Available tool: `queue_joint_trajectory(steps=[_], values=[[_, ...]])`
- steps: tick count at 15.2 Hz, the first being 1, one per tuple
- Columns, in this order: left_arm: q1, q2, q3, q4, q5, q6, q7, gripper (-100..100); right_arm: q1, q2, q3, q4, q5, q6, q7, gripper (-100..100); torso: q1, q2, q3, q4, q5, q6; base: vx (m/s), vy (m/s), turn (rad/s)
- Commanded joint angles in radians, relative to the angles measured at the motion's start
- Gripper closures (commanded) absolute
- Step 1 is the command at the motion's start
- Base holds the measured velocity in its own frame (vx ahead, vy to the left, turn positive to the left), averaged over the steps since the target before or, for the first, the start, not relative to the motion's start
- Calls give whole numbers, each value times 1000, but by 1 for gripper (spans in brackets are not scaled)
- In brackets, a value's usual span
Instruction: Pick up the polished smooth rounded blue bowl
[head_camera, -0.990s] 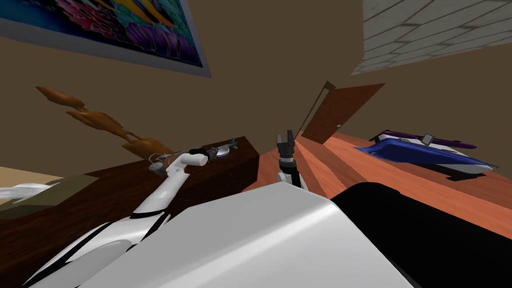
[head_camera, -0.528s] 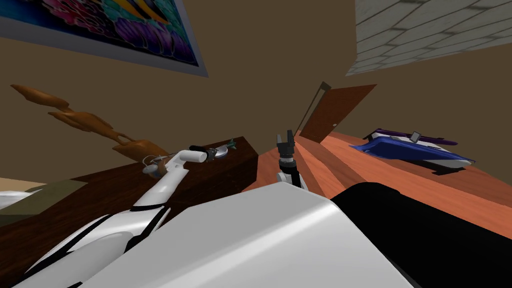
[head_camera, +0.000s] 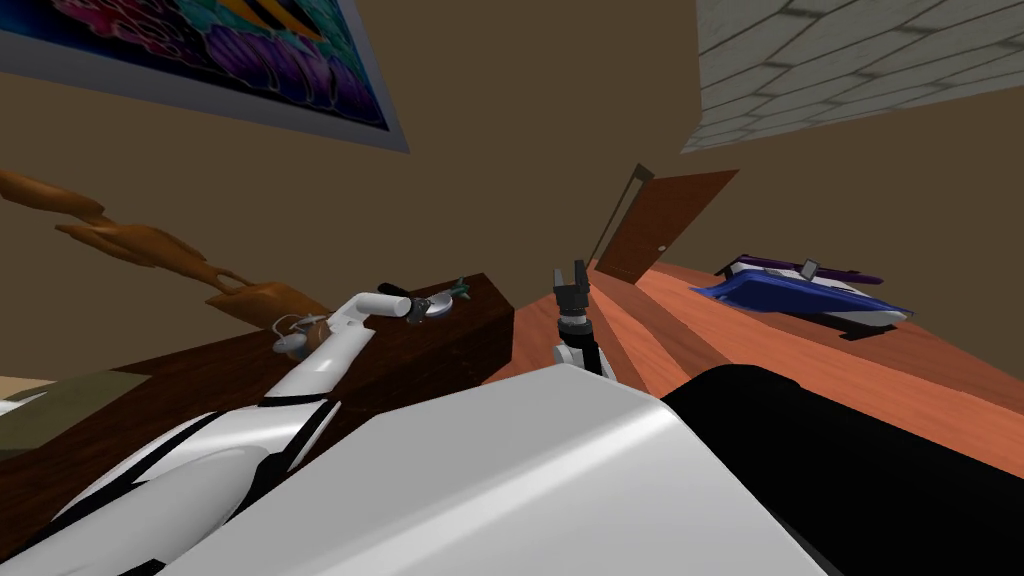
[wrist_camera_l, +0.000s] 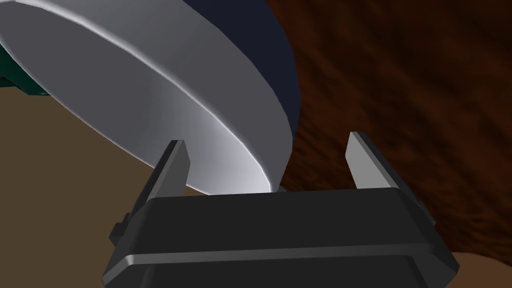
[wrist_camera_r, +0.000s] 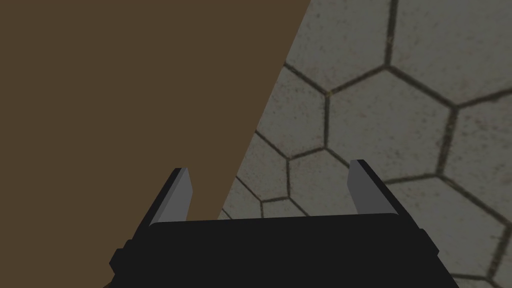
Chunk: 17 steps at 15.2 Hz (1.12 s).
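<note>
My head has turned. Left gripper (wrist_camera_l: 266, 138), open, straddles the rim of the bowl (wrist_camera_l: 150, 100); stiff, slick, likely light: pinch there. Right gripper (wrist_camera_r: 268, 166) open.

The head camera has been turned slightly, and the left end effector (head_camera: 418, 306) has been raised a little beside the bowl (wrist_camera_l: 165, 95).

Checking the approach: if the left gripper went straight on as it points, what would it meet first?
Most likely the bowl: its rim sits between the open fingers of the left gripper, though depth is unclear.
</note>
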Motion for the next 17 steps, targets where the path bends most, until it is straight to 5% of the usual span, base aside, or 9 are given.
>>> queue_joint_trajectory(steps=[1, 17], values=[[-34, 14, -6, 31, 22, 50, -14, -100, 0, 0, 0, 0, 0, 0, 0, 0, 0, 0, 0, 0, 0, 0, -9, -2, -47], [-167, 63, -32, 157, 104, 321, -70, -100, 0, 0, 0, 0, 0, 0, 0, 0, -1, 0, 0, 0, 0, 0, -8, -1, -41]])
